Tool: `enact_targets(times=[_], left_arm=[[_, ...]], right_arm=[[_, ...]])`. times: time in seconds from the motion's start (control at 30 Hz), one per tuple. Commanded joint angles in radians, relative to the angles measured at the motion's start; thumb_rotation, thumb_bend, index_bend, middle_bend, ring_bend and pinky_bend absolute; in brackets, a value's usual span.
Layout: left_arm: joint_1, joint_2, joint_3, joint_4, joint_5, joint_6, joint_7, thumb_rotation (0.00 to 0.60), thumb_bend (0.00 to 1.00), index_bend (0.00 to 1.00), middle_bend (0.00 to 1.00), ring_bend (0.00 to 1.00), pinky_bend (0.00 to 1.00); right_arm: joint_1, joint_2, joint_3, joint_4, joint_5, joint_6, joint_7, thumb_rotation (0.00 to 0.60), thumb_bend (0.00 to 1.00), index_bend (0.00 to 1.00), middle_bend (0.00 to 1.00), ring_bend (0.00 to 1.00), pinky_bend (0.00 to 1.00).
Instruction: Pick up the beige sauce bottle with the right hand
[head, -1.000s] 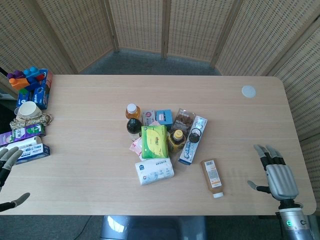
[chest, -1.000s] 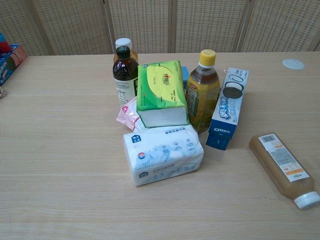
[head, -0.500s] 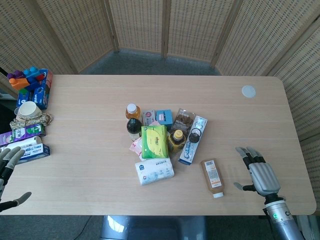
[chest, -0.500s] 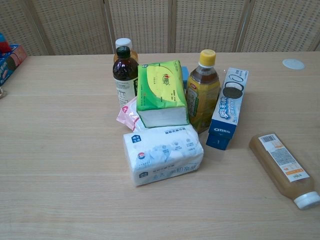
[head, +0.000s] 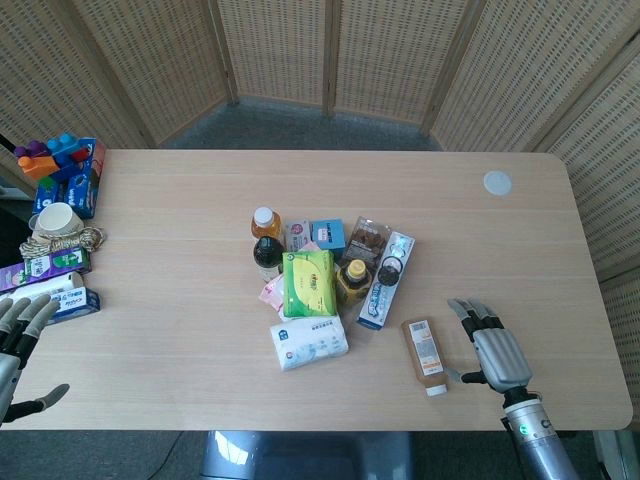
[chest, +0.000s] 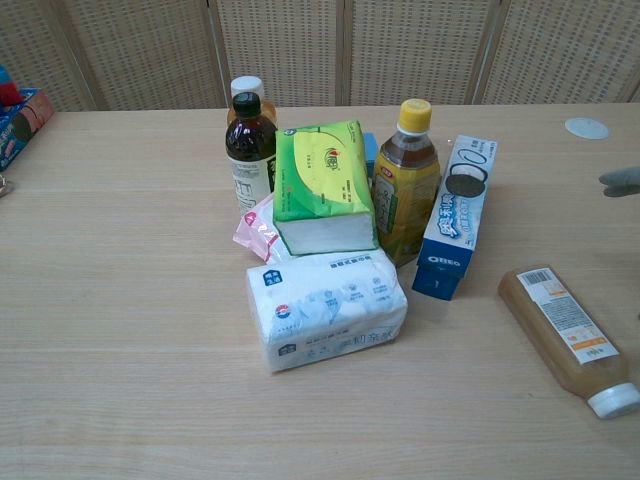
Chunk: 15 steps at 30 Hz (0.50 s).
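The beige sauce bottle (head: 424, 352) (chest: 567, 337) lies on its side on the table, white cap toward the front edge, label up. My right hand (head: 490, 348) hovers just to the right of it, fingers spread and holding nothing, a small gap from the bottle. In the chest view only a grey fingertip (chest: 620, 180) shows at the right edge. At the table's front left corner my left hand (head: 18, 335) is open and empty, far from the bottle.
Left of the bottle stands a cluster: Oreo box (head: 385, 268), yellow-capped tea bottle (head: 351, 281), green tissue pack (head: 309, 283), white tissue pack (head: 308, 342), dark bottle (head: 267, 256). Boxes, a cup and toy blocks (head: 60, 170) line the left edge. A white lid (head: 497, 182) lies far right.
My right hand has moved left across the table toward the sauce bottle and now stands close beside it; a fingertip has entered the chest view. The bottle has not moved.
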Motion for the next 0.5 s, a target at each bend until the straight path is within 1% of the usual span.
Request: enact_targets(times=[0.03, 0.27, 0.5], left_arm=[[-0.001, -0.003, 0.000, -0.001, -0.003, -0.005, 0.006, 0.600, 0.00, 0.00, 0.00, 0.00, 0.00], [-0.005, -0.011, -0.001, -0.002, -0.013, -0.018, 0.025, 0.600, 0.00, 0.00, 0.00, 0.00, 0.00], [-0.009, -0.019, -0.003, -0.004, -0.020, -0.029, 0.040, 0.600, 0.00, 0.00, 0.00, 0.00, 0.00]], right_arm=[[0.009, -0.041, 0.006, 0.046, 0.004, -0.006, 0.007, 0.600, 0.00, 0.00, 0.00, 0.00, 0.00], [0.026, -0.114, 0.004, 0.155, 0.007, -0.028, 0.024, 0.600, 0.00, 0.00, 0.00, 0.00, 0.00], [0.029, -0.129, -0.003, 0.171, 0.004, -0.029, 0.036, 0.600, 0.00, 0.00, 0.00, 0.00, 0.00]])
